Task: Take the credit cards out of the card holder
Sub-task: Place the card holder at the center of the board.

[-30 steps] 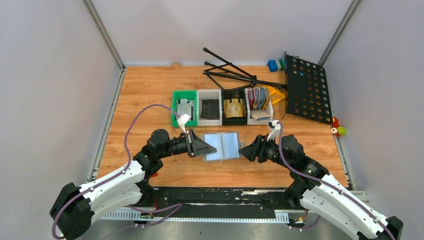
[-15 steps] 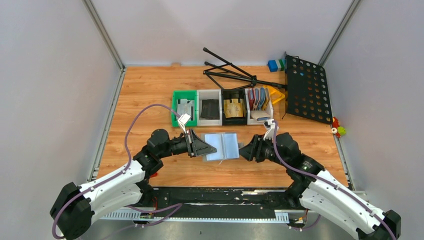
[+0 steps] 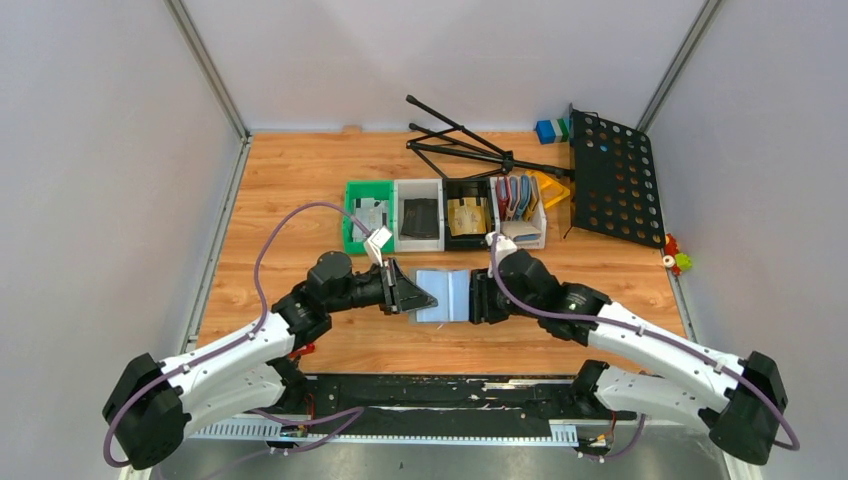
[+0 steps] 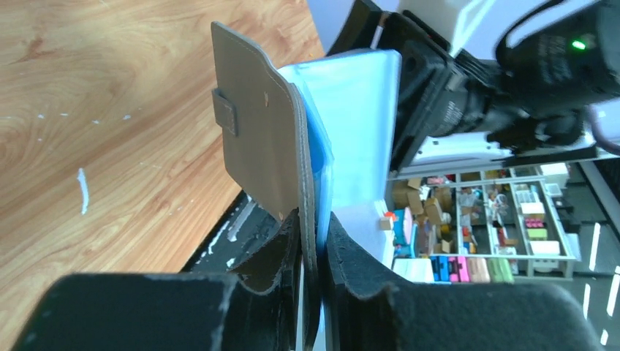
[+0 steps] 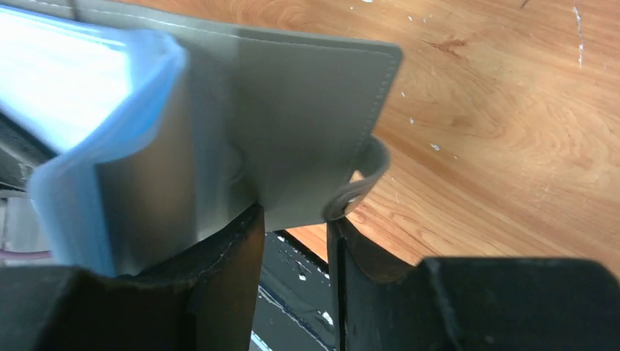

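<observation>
Your left pincer (image 4: pixel 311 223) is clamped on the card holder (image 4: pixel 262 139), open mid-desk (image 3: pixel 300 180); seat your right pincer (image 5: pixel 295 219), grip apparently unsettled, squarely on the opposite cover (image 5: pixel 314 124) before spreading.

The holder (image 4: pixel 267 146) has a matt grey leather-like cover and glossy pale-blue plastic sleeves (image 4: pixel 358 110), the table (image 4: pixel 110 110) is smooth scuffed wood, the fingers (image 5: pixel 219 270) matt black
</observation>
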Available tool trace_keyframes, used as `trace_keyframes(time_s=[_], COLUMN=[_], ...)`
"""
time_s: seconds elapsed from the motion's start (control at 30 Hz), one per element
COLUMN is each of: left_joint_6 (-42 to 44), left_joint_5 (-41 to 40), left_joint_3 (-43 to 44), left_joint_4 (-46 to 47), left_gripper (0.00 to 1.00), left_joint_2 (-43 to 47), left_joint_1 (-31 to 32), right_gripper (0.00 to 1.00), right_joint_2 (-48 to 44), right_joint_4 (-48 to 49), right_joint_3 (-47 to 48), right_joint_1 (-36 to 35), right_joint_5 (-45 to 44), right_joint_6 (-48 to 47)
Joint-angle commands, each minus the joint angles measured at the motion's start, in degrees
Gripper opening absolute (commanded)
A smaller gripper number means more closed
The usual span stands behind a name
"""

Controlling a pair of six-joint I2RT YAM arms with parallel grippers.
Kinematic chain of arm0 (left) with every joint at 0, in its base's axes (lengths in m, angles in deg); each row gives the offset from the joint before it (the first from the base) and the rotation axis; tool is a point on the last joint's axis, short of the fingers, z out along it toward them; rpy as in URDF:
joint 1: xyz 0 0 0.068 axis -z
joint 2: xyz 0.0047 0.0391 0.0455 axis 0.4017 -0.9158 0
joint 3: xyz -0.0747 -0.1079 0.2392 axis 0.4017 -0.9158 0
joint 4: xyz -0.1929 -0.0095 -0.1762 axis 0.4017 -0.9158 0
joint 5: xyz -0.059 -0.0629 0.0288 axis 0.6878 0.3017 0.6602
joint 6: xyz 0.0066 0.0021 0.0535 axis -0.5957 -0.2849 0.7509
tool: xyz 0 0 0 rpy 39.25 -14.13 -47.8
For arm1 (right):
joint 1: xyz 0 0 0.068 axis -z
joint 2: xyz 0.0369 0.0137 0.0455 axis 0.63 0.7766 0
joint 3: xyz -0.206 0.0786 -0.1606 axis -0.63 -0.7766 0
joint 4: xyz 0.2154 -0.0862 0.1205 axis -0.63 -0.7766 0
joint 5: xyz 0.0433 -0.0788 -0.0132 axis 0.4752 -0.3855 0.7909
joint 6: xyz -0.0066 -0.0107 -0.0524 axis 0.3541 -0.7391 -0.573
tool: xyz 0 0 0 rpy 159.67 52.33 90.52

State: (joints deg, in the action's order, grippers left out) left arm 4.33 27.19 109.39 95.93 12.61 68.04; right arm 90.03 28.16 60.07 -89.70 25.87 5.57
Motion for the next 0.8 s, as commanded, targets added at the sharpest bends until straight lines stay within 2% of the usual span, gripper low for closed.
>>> trace_keyframes(time_s=[0.0, 0.13, 0.37, 0.47, 0.57, 0.67, 0.7, 0.73, 0.77], left_joint_6=[5.54, 7.97, 8.44, 8.61, 8.09, 7.71, 7.53, 7.34, 7.22], left_joint_5=[-3.03, -5.47, -5.87, -5.57, -6.49, -7.05, -6.98, -6.84, -6.62], left_joint_3=[4.19, 5.60, 5.30, 4.97, 4.27, 3.31, 2.89, 2.37, 1.97], left_joint_4=[-5.48, -11.10, -12.03, -11.83, -11.40, -11.45, -11.30, -10.98, -10.69], left_gripper=[0.20, 0.20, 0.20, 0.20, 0.20, 0.20, 0.20, 0.20, 0.20], left_joint_2=[-0.77, -1.21, -1.91, -1.83, -0.74, 0.43, 0.77, 1.00, 1.11], left_joint_1=[1.26, 1.60, 1.87, 1.85, 1.79, 1.12, 0.75, 0.39, 0.04], right_gripper=[0.37, 0.38, 0.39, 0.39, 0.40, 0.52, 0.59, 0.71, 0.77], right_joint_2=[5.56, 10.58, 14.14, 13.64, 8.96, 1.78, -1.13, -3.80, -6.65], right_joint_4=[-6.07, -10.76, -14.48, -14.77, -14.56, -12.52, -10.95, -9.12, -7.38], right_joint_3=[8.17, 11.79, 15.07, 14.92, 12.56, 8.24, 6.29, 3.92, 1.70], right_joint_1=[-4.90, -7.62, -10.38, -10.43, -10.14, -8.67, -7.95, -7.19, -6.23], right_joint_5=[-10.56, -16.28, -21.95, -21.69, -22.83, -21.88, -21.19, -20.27, -19.04], right_joint_6=[-2.40, -2.30, -1.95, -2.82, -2.33, -1.80, -1.65, -1.07, -0.75])
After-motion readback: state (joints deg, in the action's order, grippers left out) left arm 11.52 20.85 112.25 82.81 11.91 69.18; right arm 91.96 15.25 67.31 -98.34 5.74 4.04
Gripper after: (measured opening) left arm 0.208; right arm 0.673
